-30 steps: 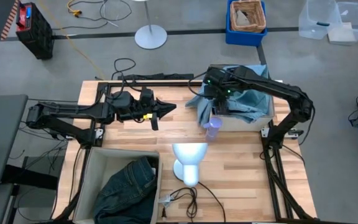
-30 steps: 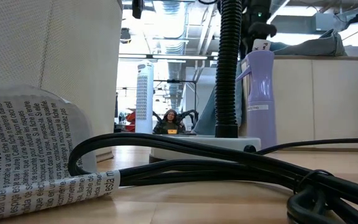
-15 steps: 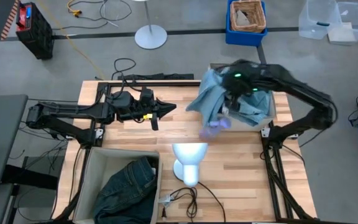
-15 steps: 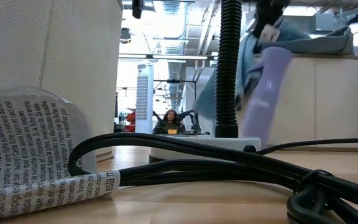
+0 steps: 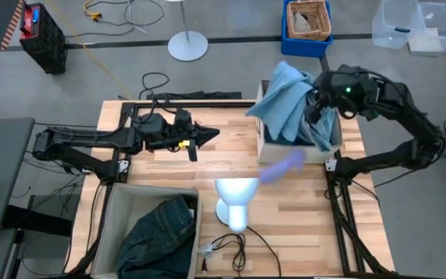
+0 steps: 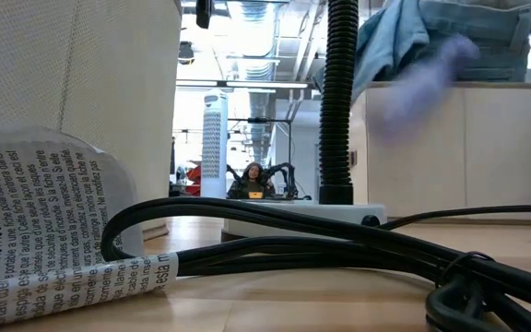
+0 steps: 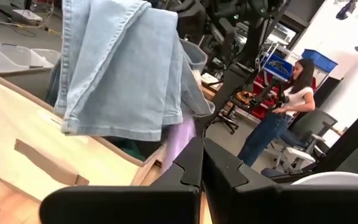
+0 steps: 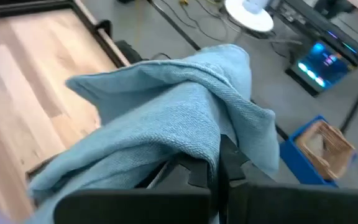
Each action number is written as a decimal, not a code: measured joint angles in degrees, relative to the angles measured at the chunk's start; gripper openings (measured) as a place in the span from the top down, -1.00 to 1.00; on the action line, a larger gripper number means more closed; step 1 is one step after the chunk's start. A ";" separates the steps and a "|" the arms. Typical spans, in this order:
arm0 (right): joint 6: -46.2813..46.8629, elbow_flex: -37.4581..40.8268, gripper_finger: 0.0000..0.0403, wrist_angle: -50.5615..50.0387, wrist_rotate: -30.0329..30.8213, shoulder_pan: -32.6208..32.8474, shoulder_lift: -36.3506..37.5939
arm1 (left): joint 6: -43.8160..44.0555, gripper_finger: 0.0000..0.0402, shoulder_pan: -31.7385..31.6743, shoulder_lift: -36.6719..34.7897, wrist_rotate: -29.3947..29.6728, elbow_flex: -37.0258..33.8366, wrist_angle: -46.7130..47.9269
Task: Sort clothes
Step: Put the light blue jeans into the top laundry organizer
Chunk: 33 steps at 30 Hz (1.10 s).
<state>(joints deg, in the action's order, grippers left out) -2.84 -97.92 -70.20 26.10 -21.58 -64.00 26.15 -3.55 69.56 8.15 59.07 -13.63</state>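
My right gripper [image 5: 313, 108] is shut on the pale blue garment [image 5: 285, 101], raised over the cream box [image 5: 273, 147] at the table's far right. The cloth drapes over the fingers in the right wrist view [image 8: 166, 106] and hangs over the box in the left wrist view [image 7: 123, 68]. The lilac bottle [image 5: 281, 167] is a tilted blur in front of the box. Dark jeans [image 5: 157, 236] lie in the bin at the near left. My left gripper [image 5: 207, 136] waits shut at the table's far left, holding nothing. My right gripper pinches a bunched fold of the pale blue garment [image 8: 213, 146] between its two fingers. The cloth falls over the fingertips and hides the exact place. The garment hangs slack below the gripper, above the box; whether its lower end touches the box I cannot tell.
A white desk lamp [image 5: 235, 201] stands at the table's middle, near the front. The fabric bin [image 5: 114, 209] fills the near left corner. Black cables [image 6: 339, 249] lie on the table by the low camera. A person [image 7: 284, 106] stands in the room beyond the table.
My right gripper has shut on the pale blue garment and risen toward the table's far right, drawing the cloth up out of the box. The lilac bottle, upright beside the box a second ago, has tipped and moved right, now a tilted blur.
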 joint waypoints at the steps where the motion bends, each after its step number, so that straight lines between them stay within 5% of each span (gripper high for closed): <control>1: 1.39 -0.01 0.99 -0.47 1.75 0.57 -0.01 | 0.21 1.00 -0.02 0.00 0.01 0.00 0.00; 8: 3.02 -0.22 0.99 -1.68 6.13 0.31 1.22 | 0.86 1.00 -0.05 0.00 0.03 0.00 -0.05; 17: 17.37 0.33 0.99 -19.58 19.01 -2.10 -2.30 | 1.34 1.00 0.02 0.00 0.03 0.00 -0.39; 26: 17.87 5.95 0.99 -15.66 19.06 -2.98 -9.55 | 1.26 1.00 0.02 0.00 0.04 0.00 -0.76; 33: 16.50 12.98 0.88 -8.15 12.31 -3.01 -15.00 | 0.72 1.00 0.19 0.00 0.05 0.00 -0.98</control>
<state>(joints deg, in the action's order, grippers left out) 13.66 -84.94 -78.35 38.41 -24.59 -79.00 26.87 -3.36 69.56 8.21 59.07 -14.61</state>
